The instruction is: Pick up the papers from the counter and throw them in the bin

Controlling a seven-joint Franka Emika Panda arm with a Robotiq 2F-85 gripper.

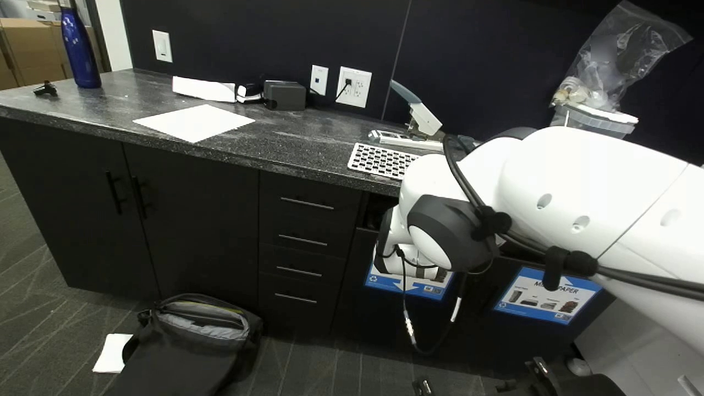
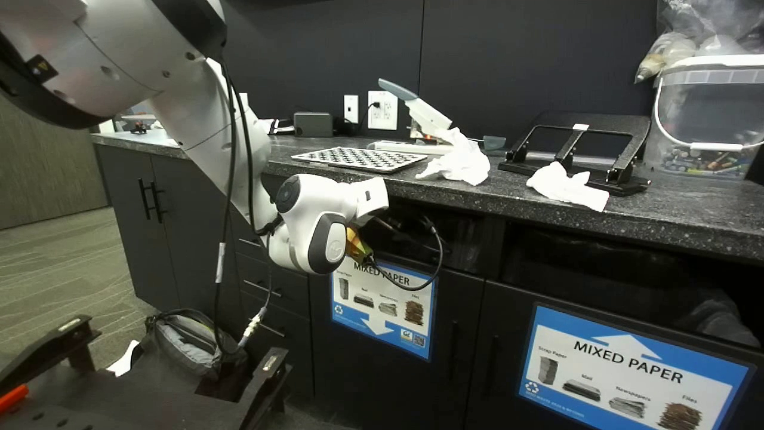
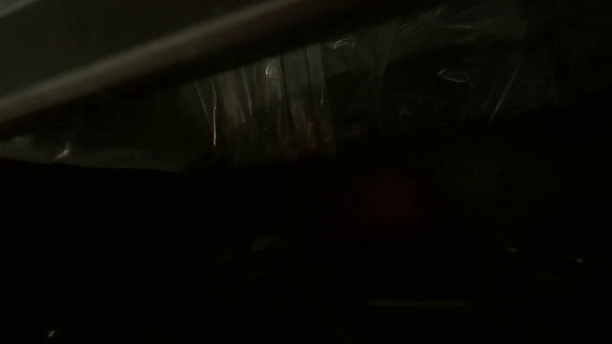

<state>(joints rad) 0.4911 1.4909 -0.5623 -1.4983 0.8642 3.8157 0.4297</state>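
– Jaws, what did we get?
– Couldn't tell. Tips were hidden outside, our wrist view was nearly black, so we couldn't call them released, clenched or grasping.
– Big stuff?
– We had the long dark counter, then the white arm, whose far end hung low at the bin opening under the counter, above a MIXED PAPER sign with a downward arrow. How deep it went, we couldn't say.
– Wrist view?
– We only made out crinkled clear plastic, dim.
– Next size down?
– We saw the black hole punch, the stapler, the flat white sheet and the checkered mat, all on the counter.
– Task items?
– We spotted two on the counter in an exterior view: the bigger paper wad sat just beside the mat, in front of the stapler; the smaller paper wad lay near the front edge, in front of the hole punch.
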